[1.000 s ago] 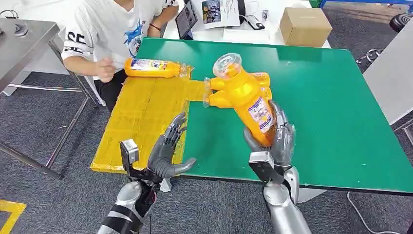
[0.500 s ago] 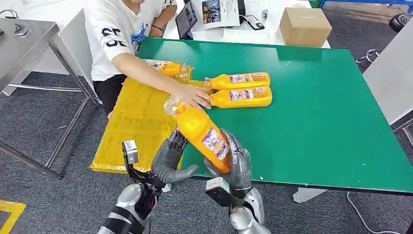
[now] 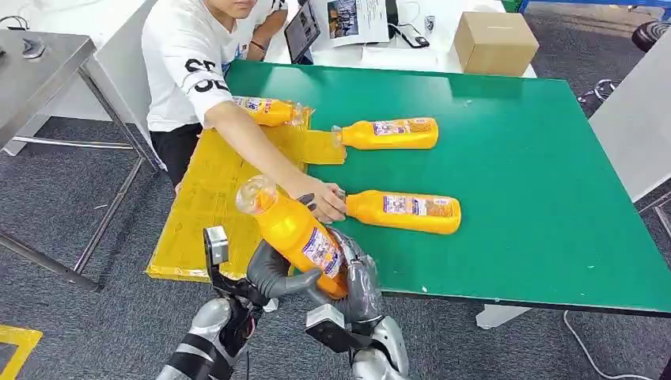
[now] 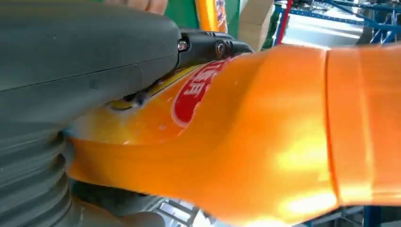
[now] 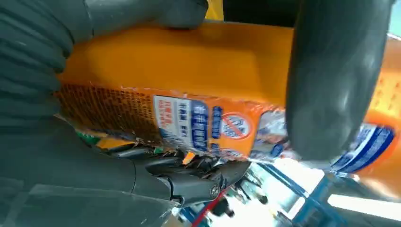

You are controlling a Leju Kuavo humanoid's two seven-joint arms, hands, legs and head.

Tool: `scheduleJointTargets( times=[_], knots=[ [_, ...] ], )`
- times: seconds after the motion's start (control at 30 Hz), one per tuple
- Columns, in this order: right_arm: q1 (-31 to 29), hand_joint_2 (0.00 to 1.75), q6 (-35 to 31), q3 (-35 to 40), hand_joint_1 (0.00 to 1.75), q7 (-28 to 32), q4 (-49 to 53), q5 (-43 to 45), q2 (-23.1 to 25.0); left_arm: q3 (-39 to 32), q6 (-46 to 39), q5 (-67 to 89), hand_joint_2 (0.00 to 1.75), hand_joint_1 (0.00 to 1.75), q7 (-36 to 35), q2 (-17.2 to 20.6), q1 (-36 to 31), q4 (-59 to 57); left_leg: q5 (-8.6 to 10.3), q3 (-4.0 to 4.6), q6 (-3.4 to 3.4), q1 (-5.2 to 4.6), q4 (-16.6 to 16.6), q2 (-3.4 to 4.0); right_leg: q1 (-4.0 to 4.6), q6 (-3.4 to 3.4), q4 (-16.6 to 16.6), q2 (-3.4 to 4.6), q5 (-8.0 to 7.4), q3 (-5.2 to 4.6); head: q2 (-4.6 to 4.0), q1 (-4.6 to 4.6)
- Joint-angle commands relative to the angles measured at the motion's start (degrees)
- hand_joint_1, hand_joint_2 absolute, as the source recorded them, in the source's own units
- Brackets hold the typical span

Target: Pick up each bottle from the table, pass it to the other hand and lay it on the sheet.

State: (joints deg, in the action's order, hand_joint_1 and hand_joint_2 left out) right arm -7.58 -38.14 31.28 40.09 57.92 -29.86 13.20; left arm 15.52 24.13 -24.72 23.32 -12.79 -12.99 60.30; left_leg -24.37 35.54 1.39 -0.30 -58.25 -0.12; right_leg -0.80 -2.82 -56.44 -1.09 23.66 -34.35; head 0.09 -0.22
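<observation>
Both hands grasp one orange bottle [image 3: 297, 233] tilted above the worktop's [image 3: 538, 198] near edge: right hand [image 3: 360, 285] fingers around its base, left hand [image 3: 273, 273] fingers on its middle, beside the yellow sheet [image 3: 214, 198]

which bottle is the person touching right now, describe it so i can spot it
Start at the green table and look along its near edge. A bottle of orange liquid lies on its side there, its neck at the person's hand. Unlike the bottle farther back, it lies closest to the robot, and unlike the one at the sheet it rests on bare green.
</observation>
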Motion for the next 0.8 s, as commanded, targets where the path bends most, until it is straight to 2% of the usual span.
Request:
scheduleJointTargets(
  times=[0.03, 0.4, 0.43, 0.47, 0.57, 0.6, 0.63, 0.67, 0.7, 0.77, 0.8],
  knots=[
    [-2.8, 1.75, 2.6, 7.7, 1.75, -0.1, -11.1, 0.5, 0.4, 2.6, 0.5, -1.5, 1.75, 0.00, -1.0, 1.2, -3.4, -5.8, -0.04, -0.19, -0.07, 0.06, 0.0, 0.01, 0.05, 0.07, 0.1, 0.06, 0.02, 0.20, 0.00, 0.00],
    [-3.9, 1.75, 6.3, 10.9, 1.75, -0.1, -17.7, 0.5, 1.5, 1.9, 2.5, -4.7, 1.75, 0.00, -0.7, 1.1, -3.1, -5.2, -0.10, -0.34, -0.15, 0.09, 0.1, -0.02, 0.08, 0.15, 0.1, 0.04, 0.10, 0.34, 0.00, 0.02],
    [-3.9, 1.75, 6.2, 10.6, 1.75, -0.1, -17.8, 0.5, 1.6, 2.0, 2.6, -4.5, 1.75, 1.38, -0.6, 1.1, -2.8, -4.5, -0.06, -0.19, -0.09, 0.05, 0.0, -0.03, 0.05, 0.10, 0.1, 0.00, 0.07, 0.19, 0.00, 0.00],
    [-3.9, 1.75, 6.1, 10.2, 1.75, -0.1, -17.4, 0.7, 1.5, 2.1, 2.7, -4.4, 1.75, 1.75, -0.5, 1.1, -2.5, -4.0, -0.10, -0.31, -0.13, 0.09, 0.1, -0.02, 0.09, 0.14, 0.1, 0.03, 0.10, 0.32, 0.00, 0.00],
    [-4.2, 1.75, 5.9, 8.2, 1.75, -0.1, -16.8, 0.4, 1.8, 2.2, 2.7, -4.0, 1.75, 1.75, -0.2, 1.1, -1.5, -2.5, -0.13, -0.32, -0.12, 0.09, 0.0, -0.02, 0.09, 0.13, 0.1, 0.03, 0.13, 0.33, 0.00, 0.02],
    [-4.3, 1.75, 5.7, 6.9, 1.41, -0.1, -16.7, -0.1, 2.1, 2.3, 2.8, -3.9, 1.75, 1.75, -0.2, 1.1, -1.1, -1.9, -0.08, -0.16, -0.08, 0.07, 0.0, -0.01, 0.07, 0.08, 0.0, 0.01, 0.08, 0.16, 0.00, 0.02],
    [-4.5, 1.75, 5.8, 6.5, 1.41, -0.1, -16.6, -0.3, 2.1, 2.3, 2.9, -3.9, 1.75, 1.75, -0.2, 1.1, -1.0, -1.7, -0.11, -0.22, -0.10, 0.07, 0.0, -0.02, 0.06, 0.10, 0.0, 0.01, 0.11, 0.22, 0.00, 0.00],
    [-4.5, 1.75, 5.9, 5.7, 0.77, -0.1, -16.4, -0.6, 2.2, 2.3, 3.1, -3.9, 1.75, 1.75, -0.2, 1.1, -0.7, -1.2, -0.06, -0.11, -0.07, 0.05, 0.0, 0.00, 0.04, 0.07, 0.0, 0.01, 0.06, 0.11, 0.00, 0.02],
    [-4.6, 1.75, 5.6, 4.6, 0.21, -0.1, -16.0, -1.0, 2.4, 2.2, 3.0, -3.9, 1.75, 1.75, -0.1, 1.1, -0.4, -0.6, -0.10, -0.19, -0.09, 0.06, 0.0, 0.01, 0.06, 0.10, 0.0, 0.03, 0.10, 0.19, 0.00, 0.00],
    [-4.7, 1.75, 5.5, 3.9, 0.00, -0.2, -15.7, -1.3, 2.5, 2.2, 2.9, -3.9, 1.75, 1.75, -0.2, 1.1, -0.3, -0.1, -0.06, -0.12, -0.08, 0.02, 0.0, 0.02, 0.02, 0.08, 0.0, 0.03, 0.07, 0.10, 0.00, 0.02],
    [-4.6, 1.75, 5.6, 2.5, 0.00, -1.0, -15.4, -1.9, 2.9, 2.1, 2.6, -3.8, 1.75, 1.75, -0.4, 1.1, 0.1, 0.5, -0.13, -0.24, -0.12, 0.08, 0.0, 0.02, 0.08, 0.12, 0.0, 0.06, 0.11, 0.25, 0.00, 0.02]
  ],
)
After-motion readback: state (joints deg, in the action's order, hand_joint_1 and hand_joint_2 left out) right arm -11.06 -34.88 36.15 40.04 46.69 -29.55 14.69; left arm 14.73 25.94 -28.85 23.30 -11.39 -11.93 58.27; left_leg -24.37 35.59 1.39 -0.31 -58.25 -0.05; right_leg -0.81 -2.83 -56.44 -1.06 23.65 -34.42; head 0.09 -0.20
